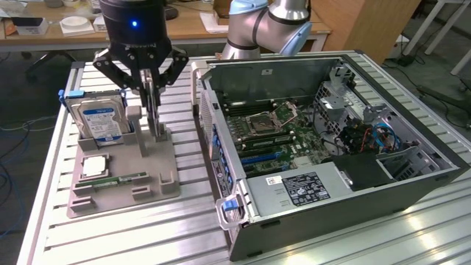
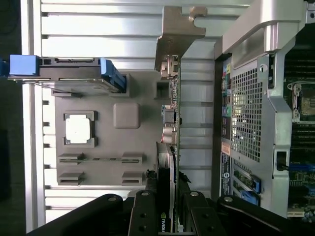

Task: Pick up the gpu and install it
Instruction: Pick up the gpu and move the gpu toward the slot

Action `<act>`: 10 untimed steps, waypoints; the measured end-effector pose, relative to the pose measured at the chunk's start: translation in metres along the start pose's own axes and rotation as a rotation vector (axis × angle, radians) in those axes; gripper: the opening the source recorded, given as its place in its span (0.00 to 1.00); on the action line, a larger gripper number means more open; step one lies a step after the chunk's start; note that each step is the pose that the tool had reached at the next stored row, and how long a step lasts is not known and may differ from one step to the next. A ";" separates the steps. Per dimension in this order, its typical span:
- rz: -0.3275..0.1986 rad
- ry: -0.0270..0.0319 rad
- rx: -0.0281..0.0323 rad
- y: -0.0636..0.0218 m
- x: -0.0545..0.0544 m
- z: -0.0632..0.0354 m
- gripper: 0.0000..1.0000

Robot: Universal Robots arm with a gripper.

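The gpu (image 2: 173,123) is seen upright on edge, clamped near one end between the narrowed fingers of the claw (image 2: 170,191). Its silver bracket (image 2: 179,29) is at the far end. It is positioned over the grey fixture (image 1: 140,171), between the hard drive (image 1: 101,122) and the open computer case (image 1: 412,182).

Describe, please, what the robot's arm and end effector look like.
The arm is built of silver-grey tubes with pale blue joint caps. Its wrist carries a glossy black cylindrical housing with a small blue light. The end effector is black, with jointed linkage fingers pinned by round bolts.
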State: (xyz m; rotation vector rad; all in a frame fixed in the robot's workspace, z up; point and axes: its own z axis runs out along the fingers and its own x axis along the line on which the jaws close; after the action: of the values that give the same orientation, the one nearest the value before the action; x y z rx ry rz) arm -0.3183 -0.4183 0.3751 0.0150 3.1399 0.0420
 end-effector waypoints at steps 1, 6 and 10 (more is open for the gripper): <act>0.000 0.0010 -0.0003 0.0001 0.000 -0.0030 0.26; 0.000 0.0046 -0.0015 0.0004 0.000 -0.0164 0.26; 0.000 0.0066 -0.0023 0.0007 0.000 -0.0269 0.26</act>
State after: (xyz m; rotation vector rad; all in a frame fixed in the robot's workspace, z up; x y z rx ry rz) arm -0.3183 -0.4183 0.4020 0.0151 3.1465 0.0457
